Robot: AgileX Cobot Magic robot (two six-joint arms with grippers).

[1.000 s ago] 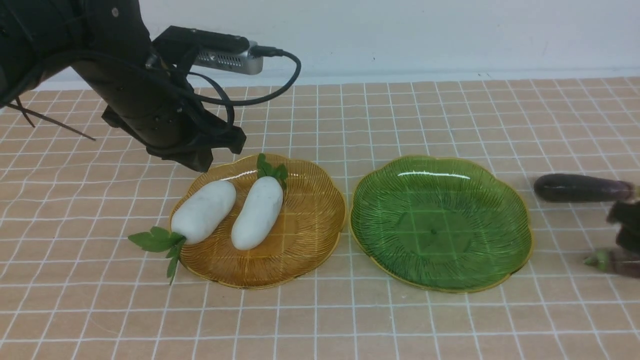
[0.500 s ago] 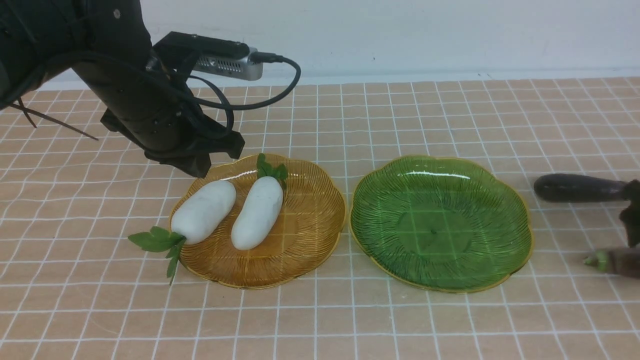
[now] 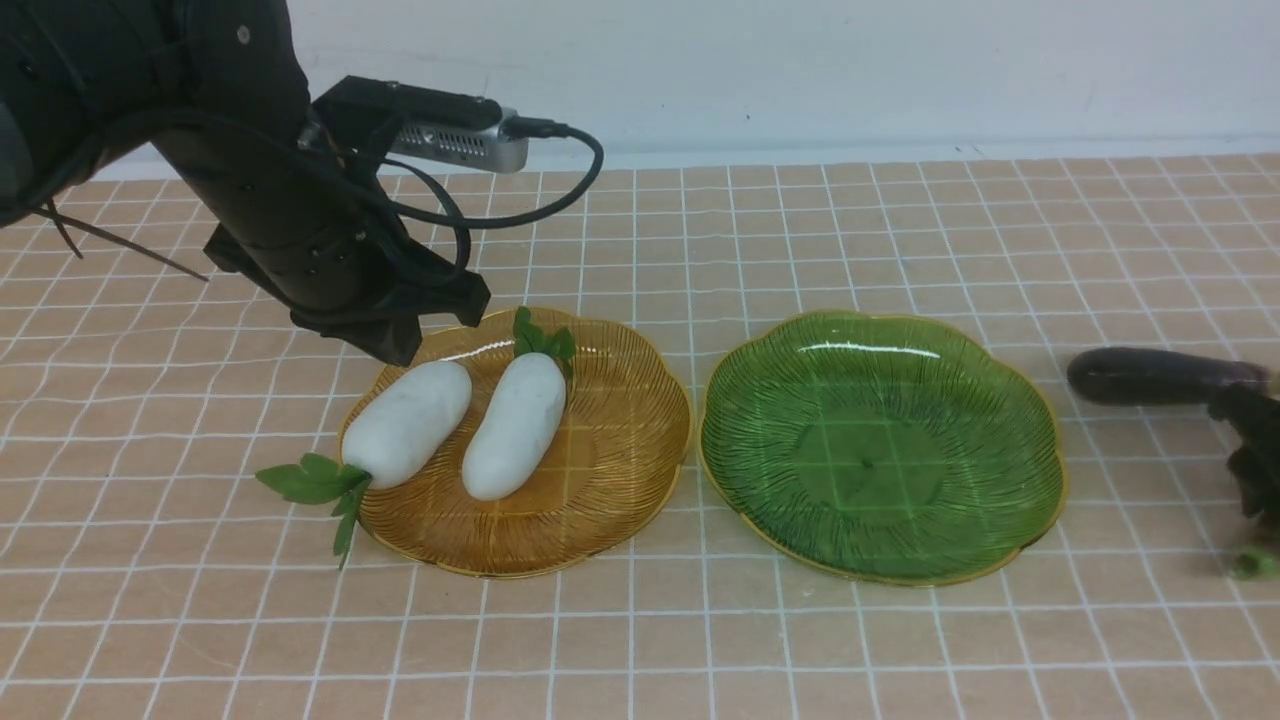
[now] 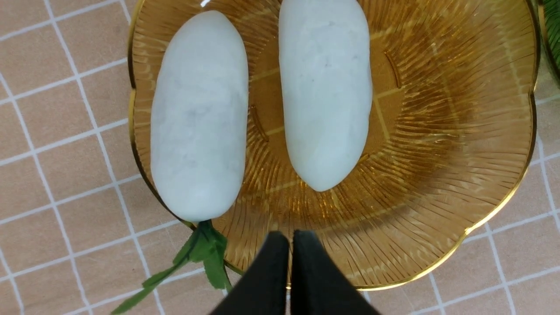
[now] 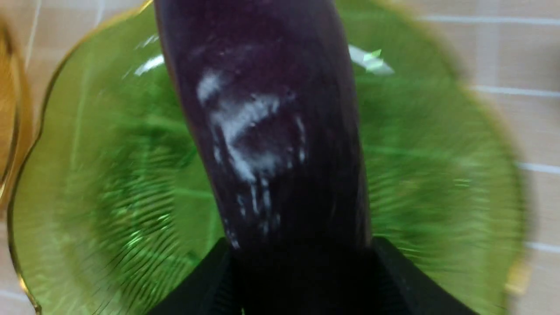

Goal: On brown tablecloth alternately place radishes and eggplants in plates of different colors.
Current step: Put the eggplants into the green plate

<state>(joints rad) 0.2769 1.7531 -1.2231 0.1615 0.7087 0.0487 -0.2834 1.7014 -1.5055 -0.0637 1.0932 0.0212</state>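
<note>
The held eggplant (image 5: pixel 271 131) looks light, stiff and glossy-slick, so a grip across its thick body suits it. The right fingers (image 5: pixel 205 284) are part-closed and clamp it there, low by the bench's right edge, beside the bare green plate (image 3: pixel 880 340). The second eggplant (image 3: pixel 1160 375) lies on the brown tablecloth (image 3: pixel 900 650). The left arm slants down, and the left fingers (image 4: pixel 267 280) are pressed together and empty over the amber plate (image 3: pixel 620 500), which holds two radishes (image 3: pixel 515 425).

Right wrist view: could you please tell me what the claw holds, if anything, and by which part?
The right claw grips an eggplant across its purple body, clamping it from both sides.
</note>
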